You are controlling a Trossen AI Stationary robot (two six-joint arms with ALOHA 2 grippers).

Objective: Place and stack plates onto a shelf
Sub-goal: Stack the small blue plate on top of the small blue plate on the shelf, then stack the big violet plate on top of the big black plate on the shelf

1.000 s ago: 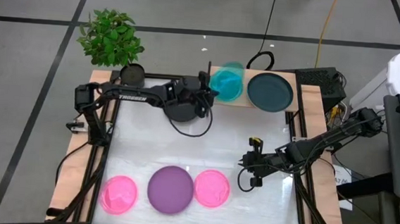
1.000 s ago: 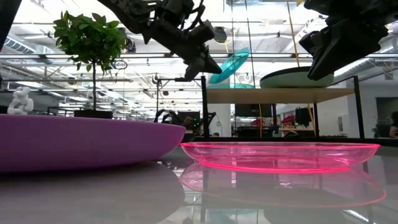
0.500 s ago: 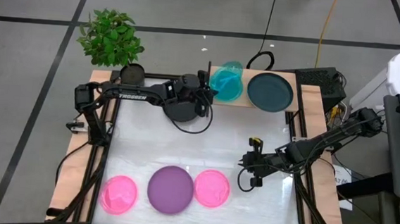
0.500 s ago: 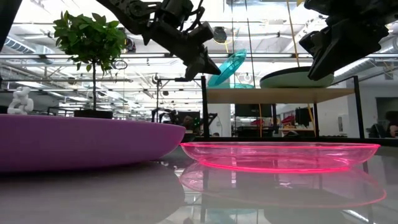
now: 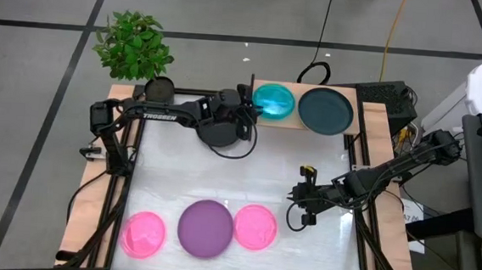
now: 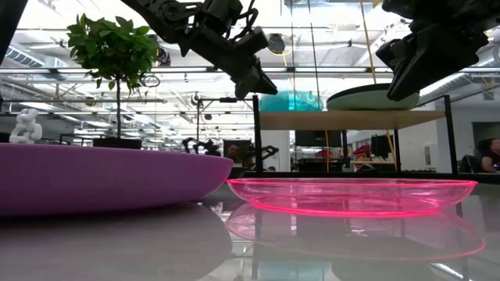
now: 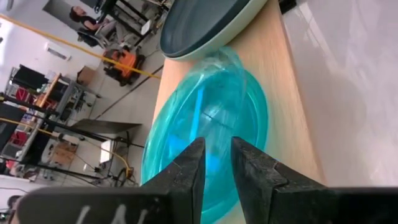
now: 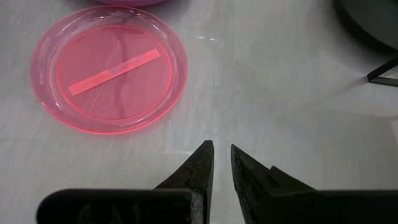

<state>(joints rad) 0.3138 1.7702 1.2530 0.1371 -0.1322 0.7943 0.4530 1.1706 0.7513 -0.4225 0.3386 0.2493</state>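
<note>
In the high view, the white lettering "TROSSEN" is read along the left arm, which is stretched across the far side of the table (image 5: 179, 173) with the left gripper (image 5: 251, 112) just beside the shelf (image 5: 259, 121). On the shelf a cyan plate (image 5: 274, 101) is seen tilted over another cyan plate, beside a dark teal plate (image 5: 325, 110); a black plate (image 5: 217, 133) is partly covered by the left arm. Near the front edge a purple plate (image 5: 205, 228) is flanked by a pink plate (image 5: 144, 234) and a second pink plate (image 5: 255, 226). The right gripper (image 5: 296, 209) is held over the bare table just beside the latter. A potted plant (image 5: 134, 46) and a small dark pot (image 5: 159, 88) are placed at the far left corner. In the low view, the upper cyan plate (image 6: 291, 101) is seen above the shelf board (image 6: 351, 119), with the left gripper (image 6: 262, 84) released from it and just off its rim; a person is visible far behind. In the left wrist view, the fingers (image 7: 189, 171) are shown slightly parted, gripping nothing, over the upper cyan plate (image 7: 211, 118), whose edge overlaps the rim of the dark teal plate (image 7: 199, 25). In the right wrist view, the fingers (image 8: 199, 163) are nearly closed and empty, and a strip of tape is seen inside the pink plate (image 8: 112, 68); no writing can be read on it.
</note>
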